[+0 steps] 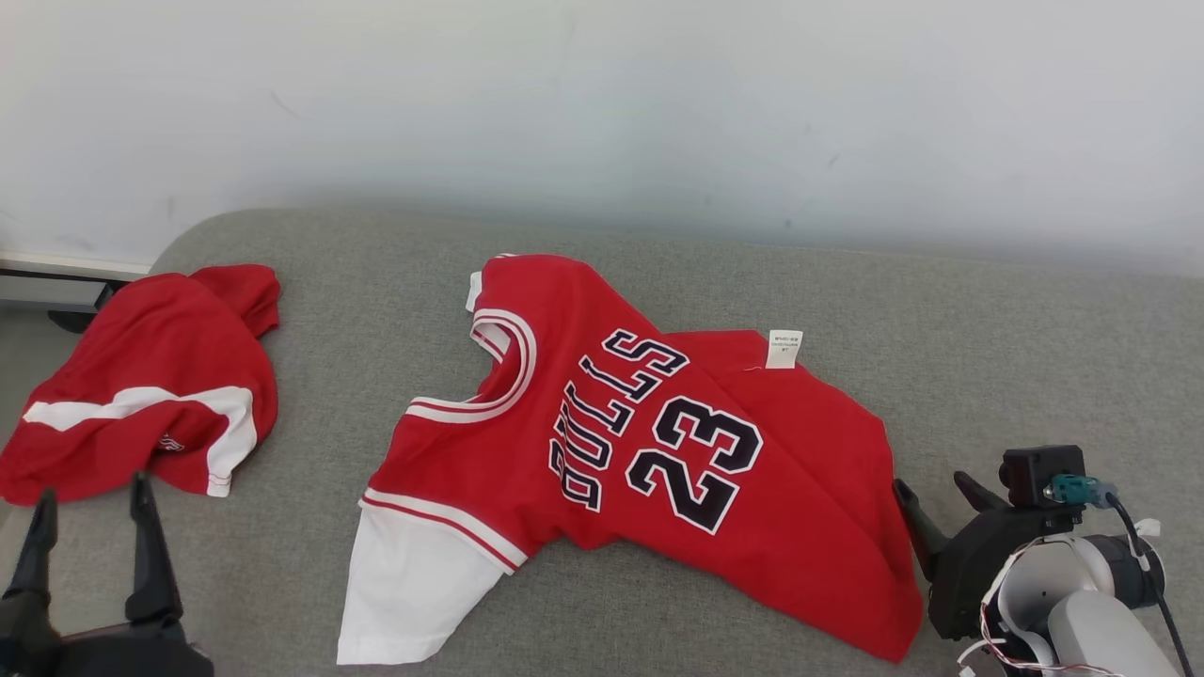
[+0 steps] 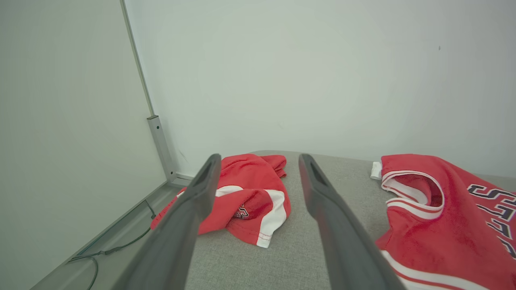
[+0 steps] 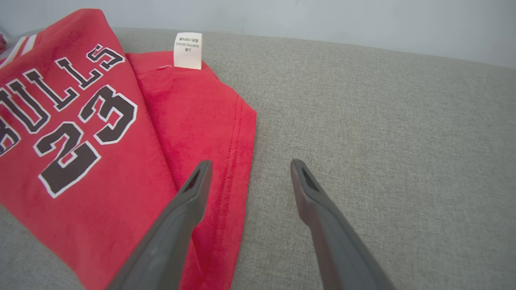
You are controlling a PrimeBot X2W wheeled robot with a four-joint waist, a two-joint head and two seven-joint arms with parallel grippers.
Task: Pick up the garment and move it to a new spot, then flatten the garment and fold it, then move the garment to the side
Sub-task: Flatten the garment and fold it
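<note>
The red jersey [image 1: 658, 451] lies near the middle of the grey padded surface [image 1: 988, 338], printed side up and skewed. Its collar points toward the far left corner and its hem toward the near right. One white sleeve [image 1: 404, 592] reaches the near edge. Behind the "23", a red flap is turned over so that a white care label [image 1: 784, 348] shows.

The right gripper [image 1: 929, 481] sits at the near right, just beside the jersey's hem, its jaws apart with nothing between them. In the right wrist view, one finger [image 3: 189, 197] lies over the stitched hem and the other over bare grey cloth. Whether either touches the fabric cannot be told.

The left gripper [image 1: 92, 489] is at the near left corner with its jaws wide apart and empty. Just past its tips lies a second red garment [image 1: 150, 376] with a white stripe — shorts, it seems, though it is too crumpled to be sure — bunched against the left edge, well apart from the jersey.
</note>
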